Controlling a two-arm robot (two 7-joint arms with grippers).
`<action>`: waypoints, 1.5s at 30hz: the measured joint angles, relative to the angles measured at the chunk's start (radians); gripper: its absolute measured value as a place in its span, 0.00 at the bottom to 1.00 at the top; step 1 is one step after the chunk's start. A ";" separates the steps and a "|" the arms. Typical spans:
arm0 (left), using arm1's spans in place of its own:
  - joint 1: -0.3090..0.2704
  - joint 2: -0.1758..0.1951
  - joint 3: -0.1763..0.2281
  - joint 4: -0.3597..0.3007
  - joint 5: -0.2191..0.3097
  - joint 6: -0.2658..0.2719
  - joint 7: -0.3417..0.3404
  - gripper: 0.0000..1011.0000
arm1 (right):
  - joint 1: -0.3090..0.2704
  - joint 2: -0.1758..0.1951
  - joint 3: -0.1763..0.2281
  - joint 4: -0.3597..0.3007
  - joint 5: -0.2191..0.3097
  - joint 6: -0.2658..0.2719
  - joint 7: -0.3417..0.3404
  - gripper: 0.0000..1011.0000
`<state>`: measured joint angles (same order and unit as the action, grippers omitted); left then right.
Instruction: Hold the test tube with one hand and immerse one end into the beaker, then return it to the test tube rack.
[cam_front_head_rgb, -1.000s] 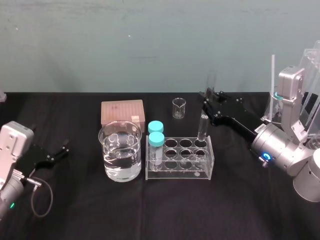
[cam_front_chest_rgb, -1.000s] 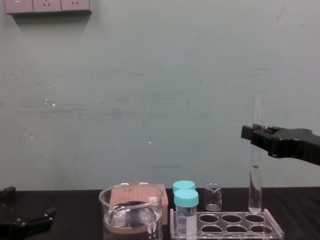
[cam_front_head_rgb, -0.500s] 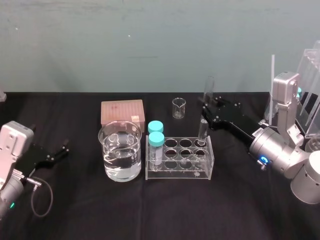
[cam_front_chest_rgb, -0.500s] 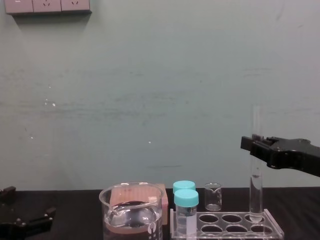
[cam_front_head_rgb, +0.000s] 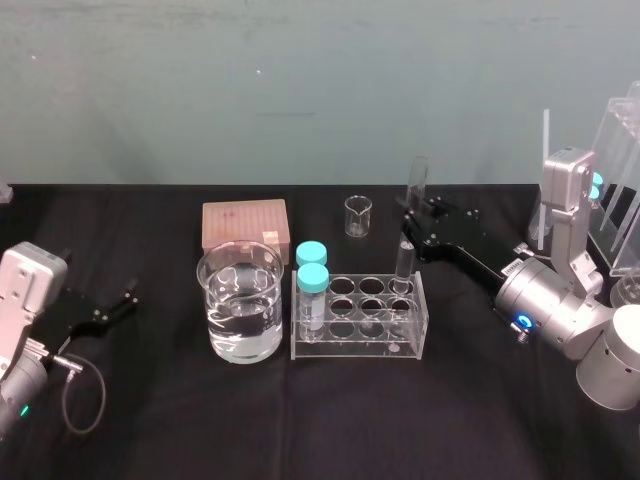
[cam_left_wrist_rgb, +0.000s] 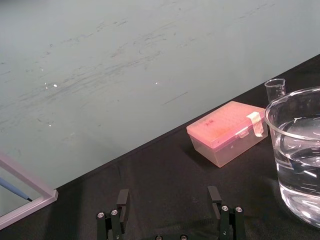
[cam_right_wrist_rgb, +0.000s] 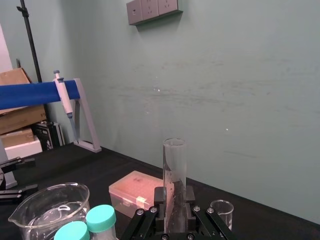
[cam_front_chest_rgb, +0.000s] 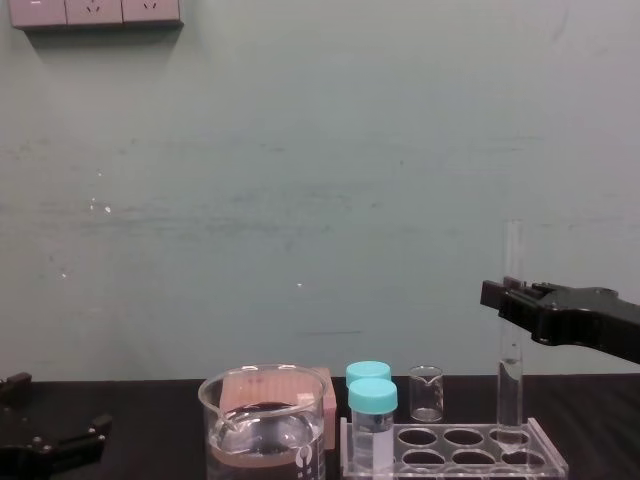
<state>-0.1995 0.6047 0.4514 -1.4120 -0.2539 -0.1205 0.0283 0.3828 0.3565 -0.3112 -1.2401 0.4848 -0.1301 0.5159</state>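
Table: black cloth (cam_front_head_rgb: 300, 420) runs back to a teal wall (cam_front_head_rgb: 300, 80); its far edge lies just behind a pink box (cam_front_head_rgb: 245, 225) and a tiny beaker (cam_front_head_rgb: 357, 216).
Open room: a broad strip of cloth lies open along the near side, in front of the glassware. Open cloth also lies between the left gripper and the beaker.
Crowded edge: a clear plastic stand (cam_front_head_rgb: 625, 180) rises at the far right, close behind the right arm.
Beaker: the large beaker (cam_front_head_rgb: 240, 300), partly filled with clear liquid, stands just left of the test tube rack (cam_front_head_rgb: 360, 335).
Rack: two teal-capped vials (cam_front_head_rgb: 313, 290) fill its left end; the other holes are open, except the far right corner one.
Test tube: the test tube (cam_front_chest_rgb: 512, 345) stands nearly upright, its rounded end at the rack's far right corner hole.
Right gripper: the right gripper (cam_front_chest_rgb: 505, 297) reaches in from the right above the rack. Its fingers are pressed on the tube's middle, with the tube's open mouth above them.
Left gripper: the left gripper (cam_left_wrist_rgb: 167, 200) rests low at the table's left side, well apart from the beaker. Its fingers are spread and touch nothing.
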 joint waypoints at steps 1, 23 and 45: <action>0.000 0.000 0.000 0.000 0.000 0.000 0.000 0.99 | 0.000 0.000 0.000 0.001 0.000 0.000 0.001 0.23; 0.000 0.000 0.000 0.000 0.000 0.000 0.000 0.99 | 0.006 -0.006 -0.020 0.029 -0.022 0.007 0.005 0.23; 0.000 0.000 0.000 0.000 0.000 0.000 0.000 0.99 | 0.024 -0.020 -0.034 0.072 -0.051 0.005 0.006 0.22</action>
<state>-0.1996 0.6047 0.4514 -1.4120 -0.2539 -0.1205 0.0283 0.4069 0.3368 -0.3451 -1.1685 0.4340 -0.1248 0.5218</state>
